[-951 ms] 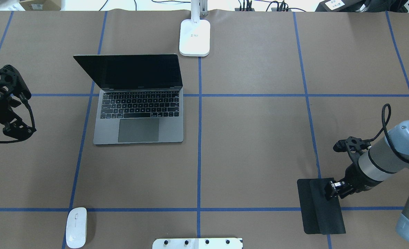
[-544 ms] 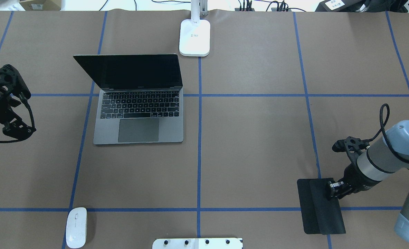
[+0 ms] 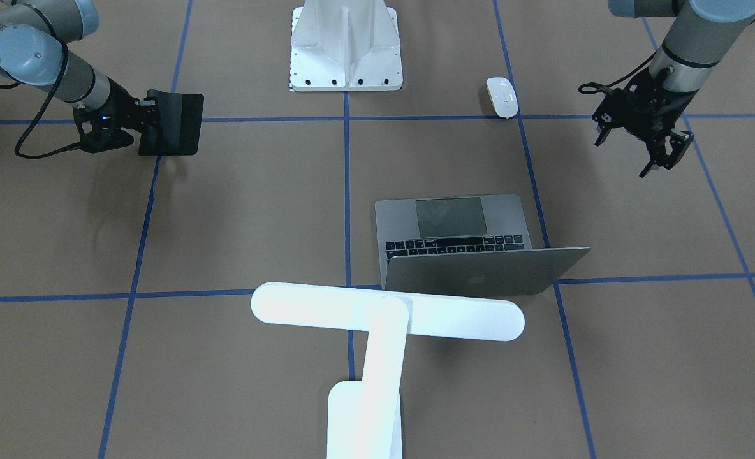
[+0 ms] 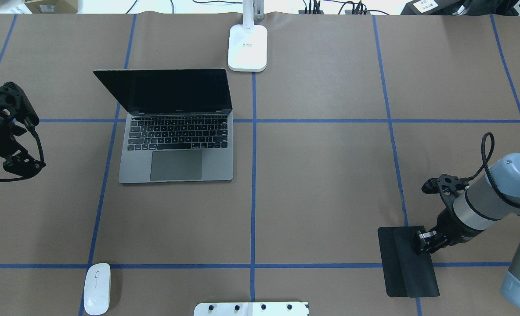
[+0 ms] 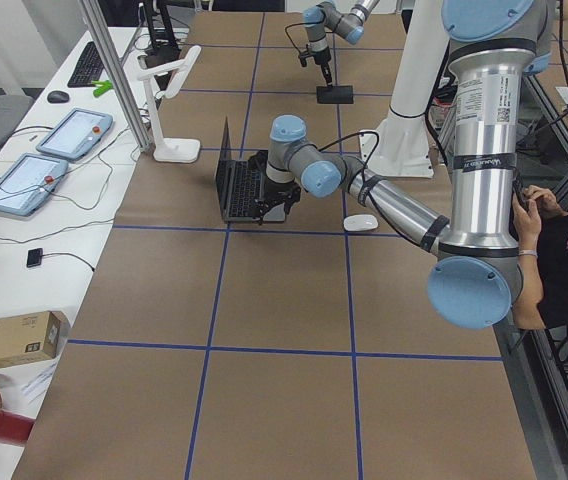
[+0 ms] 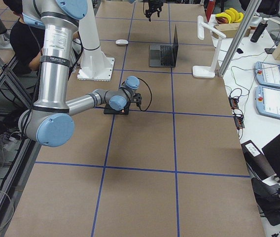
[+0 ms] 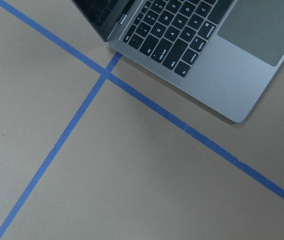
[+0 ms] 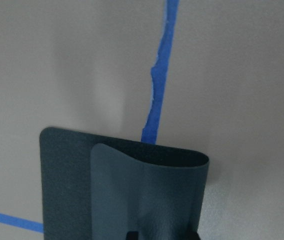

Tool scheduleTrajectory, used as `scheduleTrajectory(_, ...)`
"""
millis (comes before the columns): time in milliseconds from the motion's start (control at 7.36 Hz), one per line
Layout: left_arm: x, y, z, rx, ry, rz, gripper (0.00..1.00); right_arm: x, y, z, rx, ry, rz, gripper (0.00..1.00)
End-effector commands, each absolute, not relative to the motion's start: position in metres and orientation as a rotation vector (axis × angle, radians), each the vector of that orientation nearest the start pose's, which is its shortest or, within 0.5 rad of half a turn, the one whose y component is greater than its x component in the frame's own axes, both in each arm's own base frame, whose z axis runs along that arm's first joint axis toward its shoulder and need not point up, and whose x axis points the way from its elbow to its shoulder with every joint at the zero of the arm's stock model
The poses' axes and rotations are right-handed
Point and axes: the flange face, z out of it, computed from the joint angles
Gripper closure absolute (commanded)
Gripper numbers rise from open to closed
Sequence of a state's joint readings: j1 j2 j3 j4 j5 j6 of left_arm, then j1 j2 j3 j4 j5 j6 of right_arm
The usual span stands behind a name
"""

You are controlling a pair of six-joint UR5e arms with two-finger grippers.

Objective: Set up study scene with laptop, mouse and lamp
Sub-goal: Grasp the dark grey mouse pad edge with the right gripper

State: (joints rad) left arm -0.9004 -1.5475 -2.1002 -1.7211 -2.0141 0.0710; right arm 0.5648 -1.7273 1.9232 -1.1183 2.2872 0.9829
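Note:
The laptop (image 4: 176, 145) stands open at the back left, screen dark; its corner shows in the left wrist view (image 7: 207, 45). The white mouse (image 4: 96, 287) lies at the near left, on its own. The lamp stands at the back centre on its base (image 4: 247, 48), its bar head (image 3: 387, 311) over the table behind the laptop. My left gripper (image 4: 27, 142) hangs open and empty, left of the laptop. My right gripper (image 4: 423, 243) is part open at the edge of a black mouse pad (image 4: 407, 263), whose edge is lifted and curled over (image 8: 132, 190).
A white ribbed mount (image 4: 251, 308) with bolt holes sits at the near centre edge. Blue tape lines mark a grid on the brown table (image 4: 321, 188). Cables and boxes lie beyond the far edge.
My right gripper has closed slightly at the pad edge. The left arm, laptop, mouse and lamp have not moved.

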Motion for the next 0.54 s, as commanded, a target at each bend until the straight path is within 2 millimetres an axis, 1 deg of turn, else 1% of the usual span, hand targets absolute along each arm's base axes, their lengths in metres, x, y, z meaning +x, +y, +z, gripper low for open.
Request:
scheduleTrajectory(0,0.2192,-0.4223,0.4076,0.506,0.618,0.848,0.0,-0.3375,-0.2949,0.5078,-0.244,-0.893,-0.251,0.55)
scheduleTrajectory(136,0.2192,-0.4223,0.4076,0.506,0.618,0.848,0.0,-0.3356,-0.2961,0.5081,-0.244,-0.891,-0.245,0.55)
scheduleTrajectory(272,0.2192,-0.4223,0.4076,0.506,0.618,0.848,0.0,-0.3373,-0.2949,0.5107,-0.259,-0.871,-0.24,0.55)
scheduleTrajectory(408,0.2192,-0.4223,0.4076,0.506,0.618,0.848,0.0,-0.3381,-0.2954,0.5092,-0.259,-0.871,-0.24,0.55)
